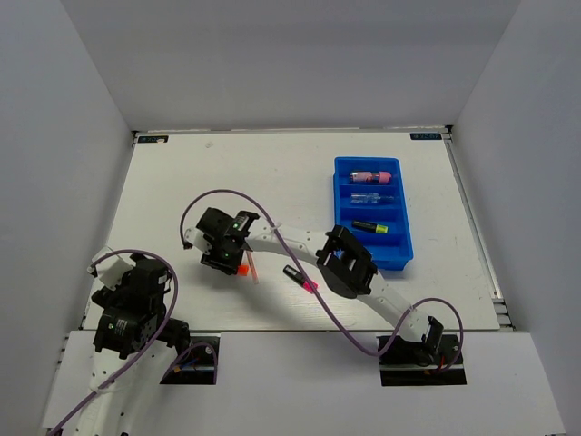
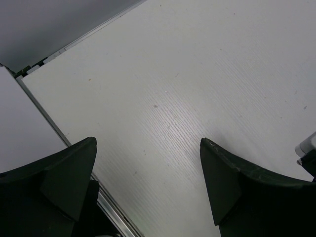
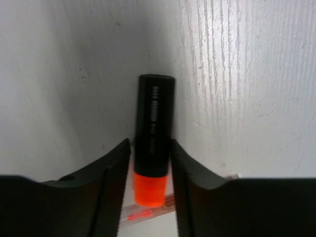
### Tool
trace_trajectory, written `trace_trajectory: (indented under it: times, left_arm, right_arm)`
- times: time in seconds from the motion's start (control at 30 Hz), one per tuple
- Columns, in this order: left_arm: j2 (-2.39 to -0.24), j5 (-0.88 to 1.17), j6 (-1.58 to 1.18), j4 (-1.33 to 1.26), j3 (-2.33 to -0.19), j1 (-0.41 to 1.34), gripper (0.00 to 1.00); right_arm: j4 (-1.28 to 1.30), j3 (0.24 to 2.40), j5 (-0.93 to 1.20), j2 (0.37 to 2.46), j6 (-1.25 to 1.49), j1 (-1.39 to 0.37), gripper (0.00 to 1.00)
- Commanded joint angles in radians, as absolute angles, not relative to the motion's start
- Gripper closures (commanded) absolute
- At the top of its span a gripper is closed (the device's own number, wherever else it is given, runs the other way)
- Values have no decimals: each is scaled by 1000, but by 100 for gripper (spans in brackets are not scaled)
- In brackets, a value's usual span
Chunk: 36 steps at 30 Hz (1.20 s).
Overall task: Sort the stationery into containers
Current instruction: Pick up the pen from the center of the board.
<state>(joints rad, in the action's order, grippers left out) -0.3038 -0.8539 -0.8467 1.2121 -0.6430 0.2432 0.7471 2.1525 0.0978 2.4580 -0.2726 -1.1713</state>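
Observation:
My right gripper (image 1: 236, 262) (image 3: 150, 144) is shut on a black highlighter with an orange end (image 1: 244, 269) (image 3: 154, 123), low over the table left of centre. A thin pale stick (image 1: 254, 271) (image 3: 148, 213) lies just under the orange end. A black highlighter with a pink end (image 1: 300, 278) lies on the table to the right of it. The blue tray (image 1: 406, 247) at the right holds a pink tube (image 1: 371, 176), a clear bottle (image 1: 372, 197) and a highlighter with a yellow-green end (image 1: 370, 227). My left gripper (image 1: 120, 295) (image 2: 148, 143) is open and empty at the near left.
White walls close in the table on the left, back and right. A metal rail (image 2: 106, 202) runs along the table's left edge beside my left gripper. A purple cable (image 1: 272, 227) loops over my right arm.

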Motion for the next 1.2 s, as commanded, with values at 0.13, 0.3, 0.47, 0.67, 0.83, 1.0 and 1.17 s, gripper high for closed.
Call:
trace_trajectory:
  times: [0.13,0.3,0.47,0.67,0.83,1.0,1.17]
  left_arm:
    - [-288,-864,-850,1221,-637,238,4]
    - [-279,-859,-848,1220,-637,236,4]
    - [-265,-844,-828,1198,-629,236,4]
    - [-268,-801,-795,1160,-621,235,4]
    - [-272,-749,-756,1123,-614,236,4]
    - [-296,-638,-697,1059,-600,235,6]
    - [-334,-363,-577,935,-581,236,17]
  right_arm:
    - [862,2068,114,2485,-253,-1164,84]
    - [845,2004,89,2418,-259,-1138,100]
    - [885,1991,201,2289,-284,-1111,100]
    - [900,1931,221,2088,-301,-1094,100]
    - [907,1837,89,1938,-331,-1074,100]
    - [861,1723,-106,1812,-392,-1019,100]
    - [741,1493,-351,1665,-500,-891,100]
